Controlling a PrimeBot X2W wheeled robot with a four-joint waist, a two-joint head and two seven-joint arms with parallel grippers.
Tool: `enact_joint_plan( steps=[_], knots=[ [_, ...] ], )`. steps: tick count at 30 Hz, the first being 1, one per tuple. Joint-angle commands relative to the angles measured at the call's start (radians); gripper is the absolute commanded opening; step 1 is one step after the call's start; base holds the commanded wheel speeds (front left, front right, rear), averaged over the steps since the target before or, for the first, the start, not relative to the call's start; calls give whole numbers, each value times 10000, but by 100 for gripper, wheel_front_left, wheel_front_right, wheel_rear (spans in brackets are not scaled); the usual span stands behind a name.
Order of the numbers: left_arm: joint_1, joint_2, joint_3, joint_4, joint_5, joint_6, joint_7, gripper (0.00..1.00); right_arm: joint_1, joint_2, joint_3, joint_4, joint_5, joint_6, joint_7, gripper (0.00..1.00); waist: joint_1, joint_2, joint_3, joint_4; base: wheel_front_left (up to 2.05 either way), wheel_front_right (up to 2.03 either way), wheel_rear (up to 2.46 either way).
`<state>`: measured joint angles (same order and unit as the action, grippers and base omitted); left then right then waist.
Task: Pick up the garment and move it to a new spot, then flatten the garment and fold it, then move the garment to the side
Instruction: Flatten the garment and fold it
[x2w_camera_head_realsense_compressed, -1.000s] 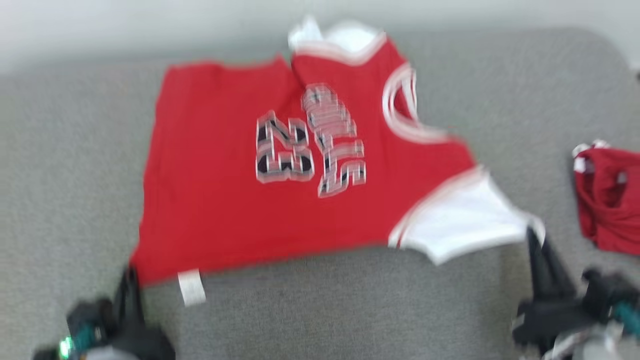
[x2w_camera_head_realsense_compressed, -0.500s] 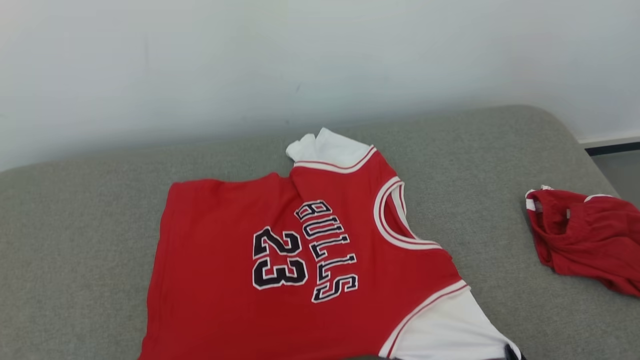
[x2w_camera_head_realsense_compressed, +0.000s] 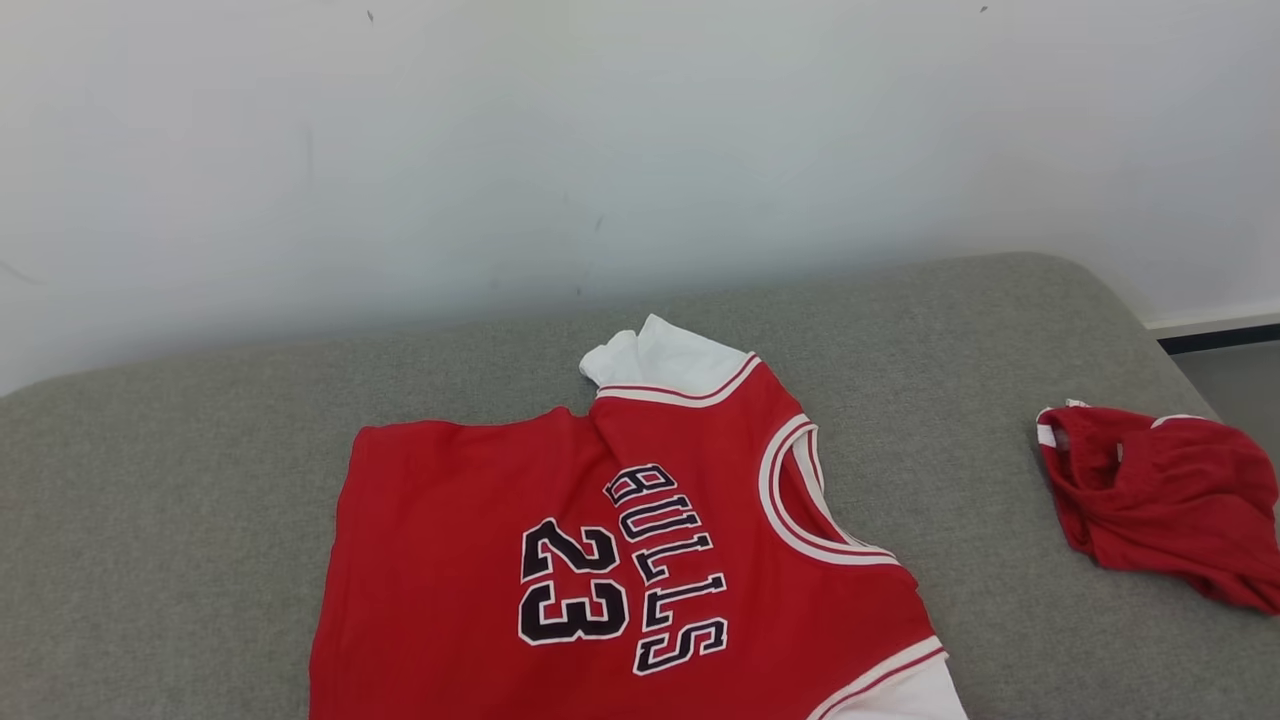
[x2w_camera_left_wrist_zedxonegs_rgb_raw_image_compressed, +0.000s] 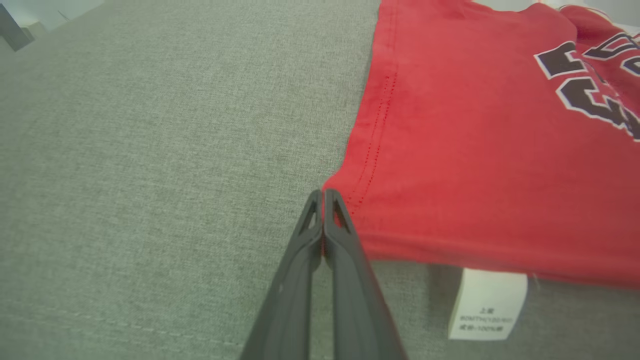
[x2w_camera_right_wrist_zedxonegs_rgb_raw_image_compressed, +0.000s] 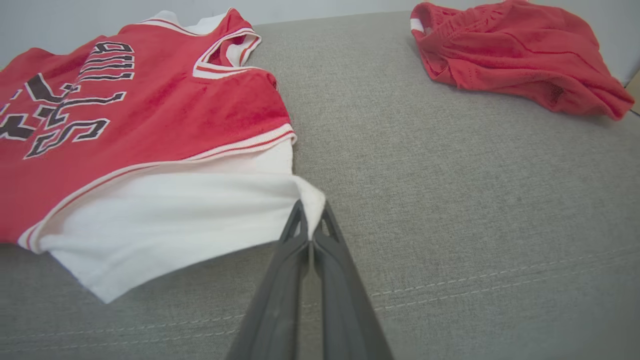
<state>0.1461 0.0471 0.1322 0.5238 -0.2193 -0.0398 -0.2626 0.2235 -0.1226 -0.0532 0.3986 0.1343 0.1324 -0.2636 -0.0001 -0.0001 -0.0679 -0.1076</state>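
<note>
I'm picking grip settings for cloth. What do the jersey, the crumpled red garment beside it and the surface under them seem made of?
The jersey looks a soft matt knit, probably cotton or a blend: stitched hem, ribbed trim, limp folds. The crumpled red garment seems thinner, likely synthetic mesh: tiny holes show. The surface is coarse grey woven upholstery, matt, with visible weave and seams.

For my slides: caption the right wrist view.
Right gripper pinches the white sleeve of the red jersey on a grey cushion; another red garment beyond.
</note>
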Motion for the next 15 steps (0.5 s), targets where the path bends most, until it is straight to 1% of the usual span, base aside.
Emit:
enact_joint_plan(
  steps=[1,4,7,11,15],
  knots=[
    [120,62,-30,-134,60,64,-29,0,-204,160,-90,-24,-207,-34,-3,0,1,1,-24,13,0,0,0],
    [3,60,-134,-446,173,61,-29,0,-458,468,-64,-153,-583,-34,-1,0,1,1,-19,34,0,0,0],
    [-245,55,-209,-858,279,32,-29,0,-897,623,-51,-398,-795,-32,-1,0,1,1,62,61,0,0,0],
    [-561,47,-315,-1359,439,-164,-29,0,-1846,729,-48,-149,-984,-32,0,0,1,1,284,141,0,0,0],
    [-1081,45,-245,-1665,694,-309,-29,0,-2155,687,46,-483,-529,-32,-1,0,1,1,594,197,0,0,0]
  ],
)
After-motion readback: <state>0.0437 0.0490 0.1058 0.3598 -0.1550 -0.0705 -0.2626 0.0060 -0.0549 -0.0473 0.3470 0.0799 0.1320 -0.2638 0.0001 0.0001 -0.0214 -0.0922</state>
